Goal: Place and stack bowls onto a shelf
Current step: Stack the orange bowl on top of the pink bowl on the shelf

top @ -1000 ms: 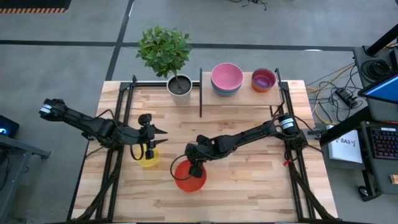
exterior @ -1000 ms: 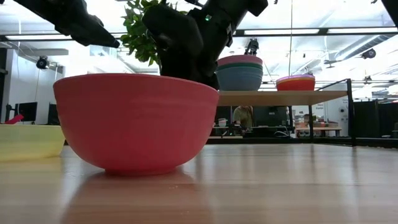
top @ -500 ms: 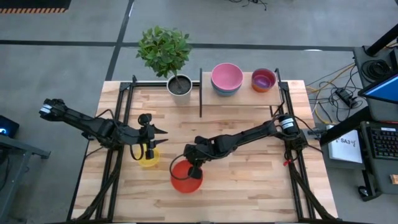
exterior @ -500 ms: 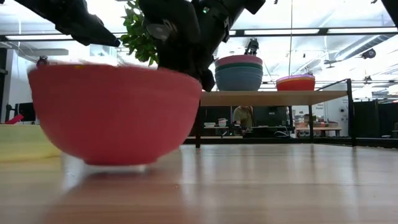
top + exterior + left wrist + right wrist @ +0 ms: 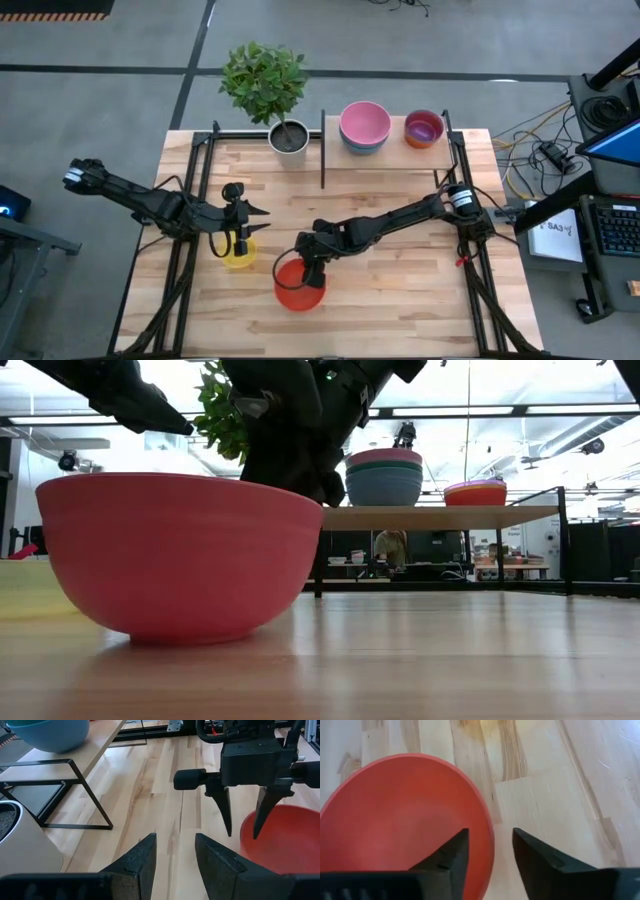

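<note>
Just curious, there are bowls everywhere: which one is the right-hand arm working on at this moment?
The red bowl, alone near the table's front edge. The right gripper hangs open astride its rim; the yellow bowl sits under the left gripper, the rest on the shelf.

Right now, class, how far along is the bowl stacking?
Done: the pink-topped stack of plastic bowls and the orange plastic bowl stand on the small wooden shelf. In hand: the right pincer straddles the rim of the red plastic bowl, open. To do: that and the yellow plastic bowl below the open left pincer.
</note>
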You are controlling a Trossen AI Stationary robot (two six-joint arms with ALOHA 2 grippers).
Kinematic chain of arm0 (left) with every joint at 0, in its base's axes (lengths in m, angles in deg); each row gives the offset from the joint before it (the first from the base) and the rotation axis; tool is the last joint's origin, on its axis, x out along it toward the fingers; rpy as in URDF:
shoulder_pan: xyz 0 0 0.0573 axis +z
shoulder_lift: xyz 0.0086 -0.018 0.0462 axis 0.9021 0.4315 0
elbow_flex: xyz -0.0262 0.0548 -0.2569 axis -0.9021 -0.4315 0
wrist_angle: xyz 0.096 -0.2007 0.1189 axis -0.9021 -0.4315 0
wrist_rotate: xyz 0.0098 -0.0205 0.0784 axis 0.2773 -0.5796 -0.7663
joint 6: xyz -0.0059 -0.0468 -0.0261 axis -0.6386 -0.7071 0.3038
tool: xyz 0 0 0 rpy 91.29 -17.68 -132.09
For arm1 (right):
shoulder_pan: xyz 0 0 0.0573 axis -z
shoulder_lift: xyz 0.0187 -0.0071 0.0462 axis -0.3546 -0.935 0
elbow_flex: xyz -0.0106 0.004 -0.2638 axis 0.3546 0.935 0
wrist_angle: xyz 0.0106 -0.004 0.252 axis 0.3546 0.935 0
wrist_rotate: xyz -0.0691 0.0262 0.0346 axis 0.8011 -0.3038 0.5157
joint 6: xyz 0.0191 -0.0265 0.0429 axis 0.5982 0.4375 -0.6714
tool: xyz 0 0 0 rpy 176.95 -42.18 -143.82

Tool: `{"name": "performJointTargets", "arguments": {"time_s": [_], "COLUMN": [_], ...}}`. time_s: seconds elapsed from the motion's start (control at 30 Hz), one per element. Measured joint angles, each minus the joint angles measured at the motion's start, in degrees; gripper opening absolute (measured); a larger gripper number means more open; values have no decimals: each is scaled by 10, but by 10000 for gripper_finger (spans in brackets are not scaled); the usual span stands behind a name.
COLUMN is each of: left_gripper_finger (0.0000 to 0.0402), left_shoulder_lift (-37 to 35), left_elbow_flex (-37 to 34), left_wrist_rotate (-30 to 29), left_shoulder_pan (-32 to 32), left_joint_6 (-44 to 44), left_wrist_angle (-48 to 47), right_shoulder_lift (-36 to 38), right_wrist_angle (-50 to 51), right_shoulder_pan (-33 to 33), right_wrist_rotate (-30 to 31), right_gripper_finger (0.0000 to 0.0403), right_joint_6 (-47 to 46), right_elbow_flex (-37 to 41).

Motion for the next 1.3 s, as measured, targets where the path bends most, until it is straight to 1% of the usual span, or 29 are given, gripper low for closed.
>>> {"name": "performJointTargets", "arguments": {"time_s": [0.1,0.2,0.3,0.37,0.43,0.5,0.63,0.67,0.8,0.97,1.1,1.2,1.3], "left_gripper_finger": [119,119,119,119,119,119,119,119,119,119,119,119,119], "left_shoulder_lift": [0,0,0,1,1,1,0,0,0,0,0,0,0], "left_elbow_flex": [0,0,0,0,0,0,0,0,0,0,0,0,0], "left_wrist_rotate": [0,0,0,0,0,0,0,0,0,0,0,0,0], "left_shoulder_pan": [0,0,0,0,0,0,0,0,0,0,0,0,0], "left_joint_6": [0,0,8,13,20,23,23,24,25,25,25,25,25], "left_wrist_angle": [0,2,9,17,23,28,26,26,27,28,29,30,31], "right_shoulder_lift": [-2,-8,-16,-25,-30,-38,-42,-39,-24,24,88,152,217], "right_wrist_angle": [-4,-10,-9,-34,-43,-50,-46,-47,-42,-8,56,101,134], "right_shoulder_pan": [0,1,1,1,1,2,6,8,13,32,64,106,165], "right_wrist_rotate": [0,0,0,0,-2,-5,-26,-33,-62,-109,-124,-125,-120], "right_gripper_finger": [166,183,187,180,161,129,33,23,11,10,9,9,9], "right_joint_6": [0,0,0,1,1,2,2,3,7,30,40,21,-9], "right_elbow_flex": [1,9,11,11,10,10,11,11,11,11,10,11,10]}}
